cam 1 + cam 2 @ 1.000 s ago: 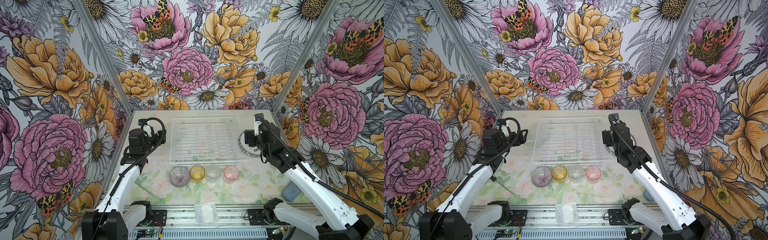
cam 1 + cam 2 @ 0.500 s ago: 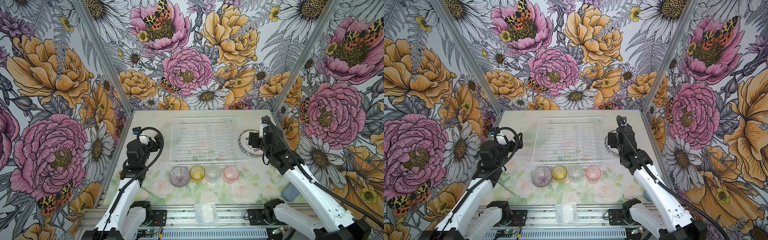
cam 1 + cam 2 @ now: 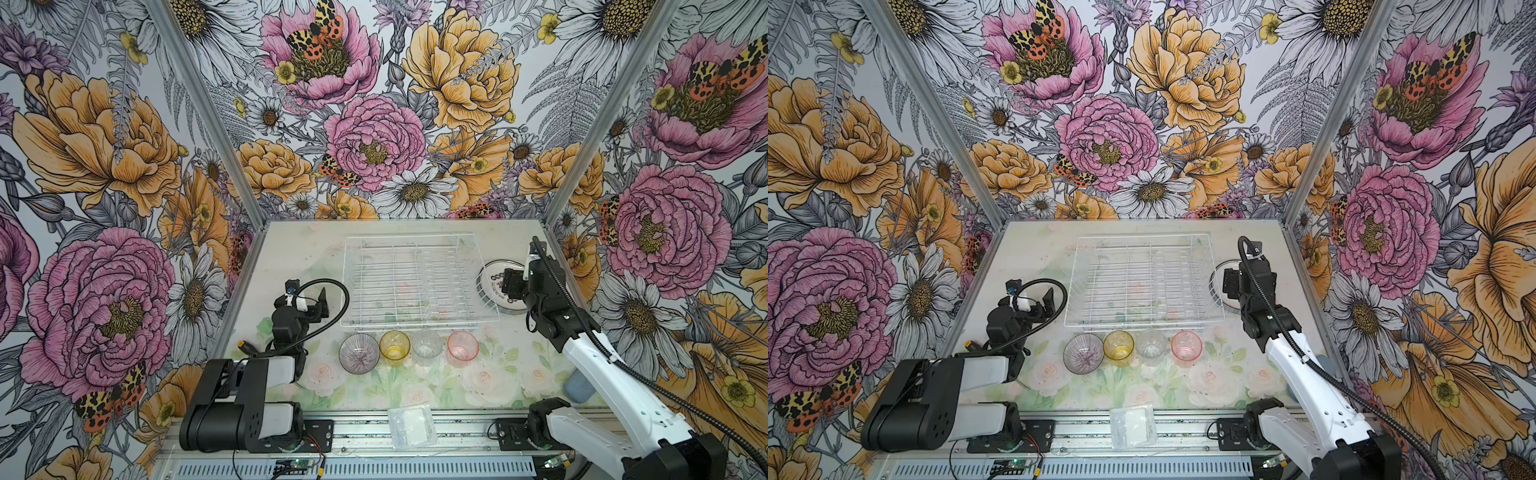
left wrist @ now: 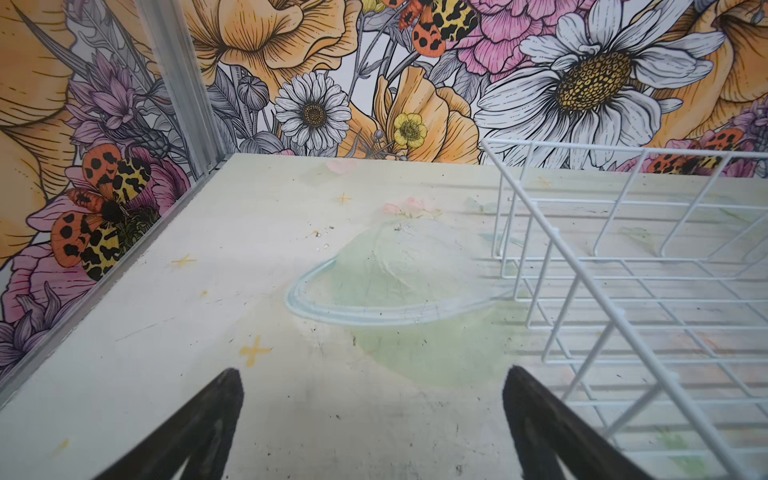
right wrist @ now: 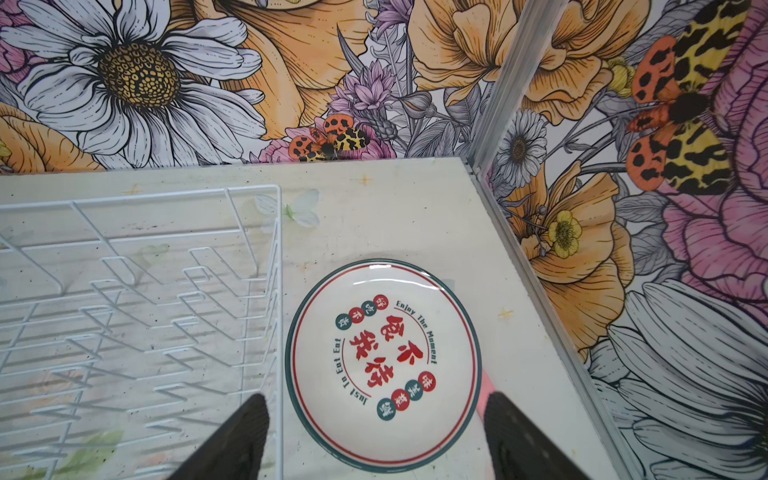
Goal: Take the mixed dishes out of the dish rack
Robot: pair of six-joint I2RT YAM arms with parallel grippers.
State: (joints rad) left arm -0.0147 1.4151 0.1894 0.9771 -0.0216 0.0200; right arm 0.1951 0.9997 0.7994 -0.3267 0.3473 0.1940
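Standing near the back of the table (image 3: 291, 257), the dish rack (image 3: 415, 325) shows only its white wire grid floor and upright prongs in both top views. The dishes sit outside it on the table. Just in front of the rack's near edge runs a row, close together: the ribbed bowl (image 3: 359, 353), then the yellow tumbler (image 3: 394, 345), the clear tumbler (image 3: 427, 344) and the pink tumbler (image 3: 462, 345), all upright with their mouths up. Beside the rack's right wall lies a white dark-rimmed plate (image 5: 382, 365), flat and face up, its red characters readable in the right wrist view. In a top view its edge shows several rings, so it may top a stack, though I cannot tell for sure. The right tool (image 5: 376, 397) hangs over that plate with its jaws spread wide, one finger (image 5: 249, 432) toward the rack's wall and the other past the plate's outer rim, gripping nothing. The left tool (image 4: 372, 370) is left of the rack, above bare table, its jaws fully apart and empty. A clear plastic packet (image 3: 411, 424) rests on the front rail.
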